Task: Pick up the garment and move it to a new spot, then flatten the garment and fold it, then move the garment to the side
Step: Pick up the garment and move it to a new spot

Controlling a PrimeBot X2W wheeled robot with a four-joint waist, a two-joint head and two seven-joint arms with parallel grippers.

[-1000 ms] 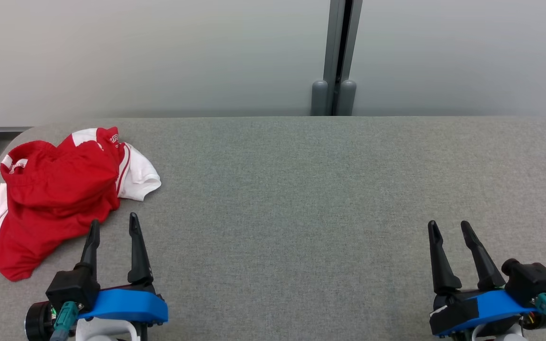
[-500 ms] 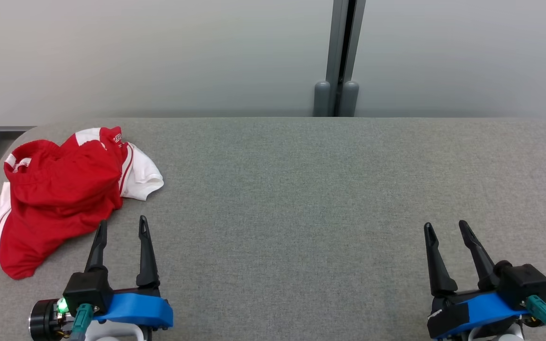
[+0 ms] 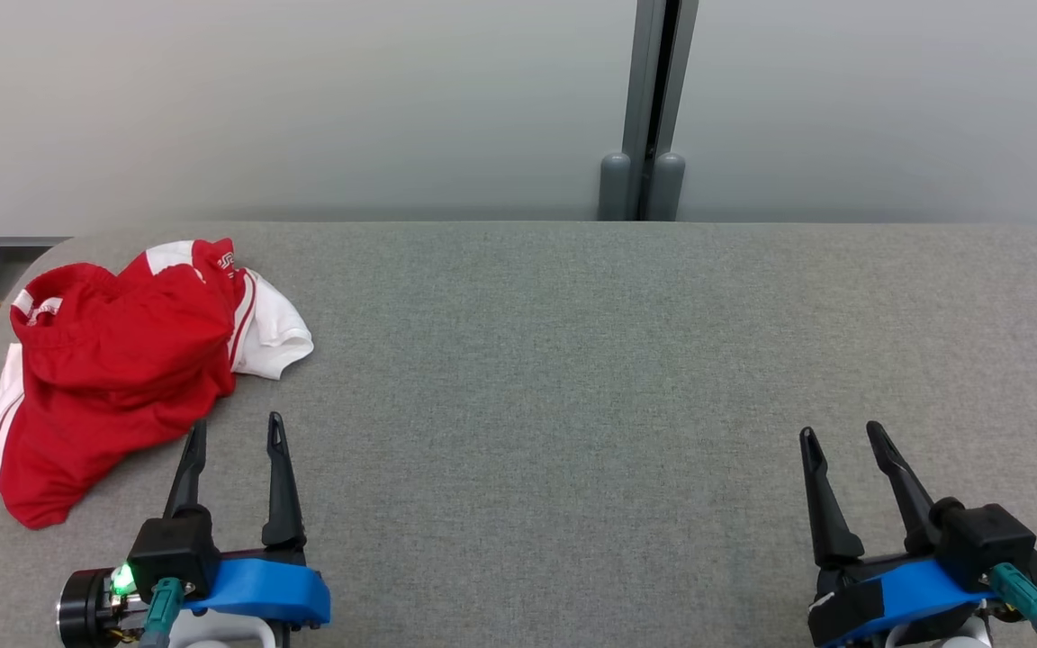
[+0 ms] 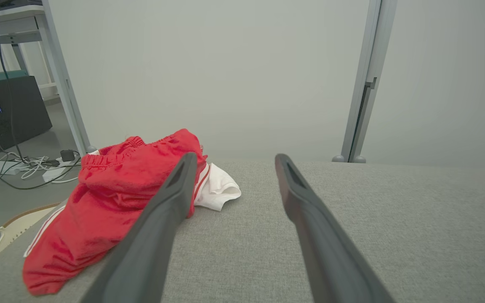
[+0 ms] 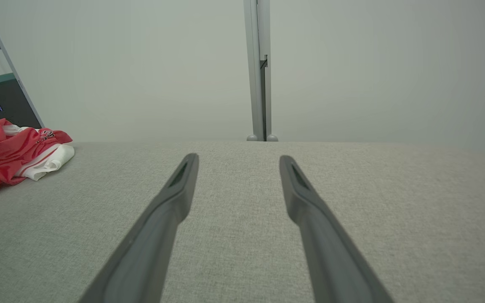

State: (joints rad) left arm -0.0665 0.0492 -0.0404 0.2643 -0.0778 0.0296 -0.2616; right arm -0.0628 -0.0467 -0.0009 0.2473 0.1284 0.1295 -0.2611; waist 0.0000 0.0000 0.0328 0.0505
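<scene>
Grey woven cloth covered the table [image 3: 572, 342] in front of me, with a pale wall [image 3: 302, 99] rising behind its far edge. At the far left of the top, near the rounded corner, lay the garment [image 3: 113, 378]. It was a crumpled heap of red fabric with white stripes, and a white cuffed part poked out on its right side. Bunched as it was, I could not tell whether it was a shirt or shorts, though my left wrist view showed what looked like a gathered waistband.

Just beside the heap's near right edge my left gripper [image 3: 237, 421] hovered well above the table, spread wide and empty. One tip looked close to the red hem but, as far as I could judge, not touching it. The middle of the table was bare cloth, and a grey post [image 3: 653, 108] stood behind it. Well over to the right my right gripper [image 3: 840, 429] was also spread wide, held nothing, and was well apart from the garment.

I judged that the first step, the pick-up, was not yet begun, since nothing was gripped. The next move called for my left arm to swing left and forward over the heap. It would then come down with the jaws wide and pinch a thick bunch of fabric, not one loose layer, so the whole garment would lift together. The bare centre looked to me like the natural new spot.
</scene>
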